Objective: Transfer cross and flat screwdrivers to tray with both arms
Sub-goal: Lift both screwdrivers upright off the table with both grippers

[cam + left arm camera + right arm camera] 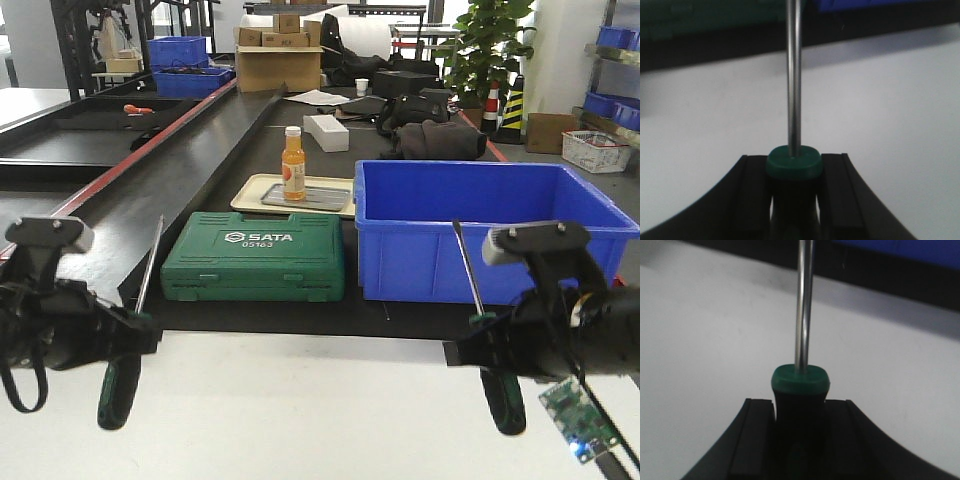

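A white tabletop (300, 410) met a black bench (200, 170) along its far edge; on the bench's near edge lay a green tool case (255, 257), just beside a blue bin (440, 255) to its right; behind the case sat a beige tray (247, 192); farther back, a white box (326, 132).

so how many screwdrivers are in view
2: the left screwdriver sits between the left fingers, the right screwdriver between the right fingers. The closed green case may hide more.

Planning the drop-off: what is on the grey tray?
An orange bottle stands upright on the grey tray, toward its left; the rest looks bare. The blue bin may cover its right edge.
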{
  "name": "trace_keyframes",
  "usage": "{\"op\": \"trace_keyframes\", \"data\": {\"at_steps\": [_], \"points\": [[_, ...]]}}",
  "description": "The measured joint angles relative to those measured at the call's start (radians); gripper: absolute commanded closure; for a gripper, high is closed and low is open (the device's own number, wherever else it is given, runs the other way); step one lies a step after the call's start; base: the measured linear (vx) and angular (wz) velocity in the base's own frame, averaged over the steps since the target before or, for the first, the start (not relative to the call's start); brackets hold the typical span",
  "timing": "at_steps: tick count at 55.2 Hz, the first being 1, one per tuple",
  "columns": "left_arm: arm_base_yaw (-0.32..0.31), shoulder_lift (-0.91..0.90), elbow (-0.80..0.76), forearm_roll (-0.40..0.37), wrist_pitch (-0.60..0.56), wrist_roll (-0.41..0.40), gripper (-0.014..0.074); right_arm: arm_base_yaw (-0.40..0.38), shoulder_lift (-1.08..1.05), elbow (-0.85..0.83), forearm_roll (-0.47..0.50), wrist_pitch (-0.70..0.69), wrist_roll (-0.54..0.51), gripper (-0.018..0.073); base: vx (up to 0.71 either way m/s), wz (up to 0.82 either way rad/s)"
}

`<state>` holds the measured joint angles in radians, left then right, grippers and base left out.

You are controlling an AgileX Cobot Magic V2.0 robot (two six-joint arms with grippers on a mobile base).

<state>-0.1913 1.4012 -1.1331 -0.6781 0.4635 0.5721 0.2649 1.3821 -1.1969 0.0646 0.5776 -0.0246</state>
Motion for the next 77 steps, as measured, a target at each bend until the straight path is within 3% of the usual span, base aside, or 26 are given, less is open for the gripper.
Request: {"op": "trace_keyframes", "data": {"at_steps": [18, 77], "points": [[-0.005, -0.172, -0.049, -0.025, -0.062, 0.006, 0.0595, 0.014, -0.084, -0.136, -0.002, 0.016, 0.000, 0.0567, 0.00, 0.00], [-0.005, -0.174, -0.051, -0.025, -0.051, 0.007, 0.0593, 0.014, -0.084, -0.137, 0.000, 0.026, 0.000, 0.0567, 0.00, 0.00]]}}
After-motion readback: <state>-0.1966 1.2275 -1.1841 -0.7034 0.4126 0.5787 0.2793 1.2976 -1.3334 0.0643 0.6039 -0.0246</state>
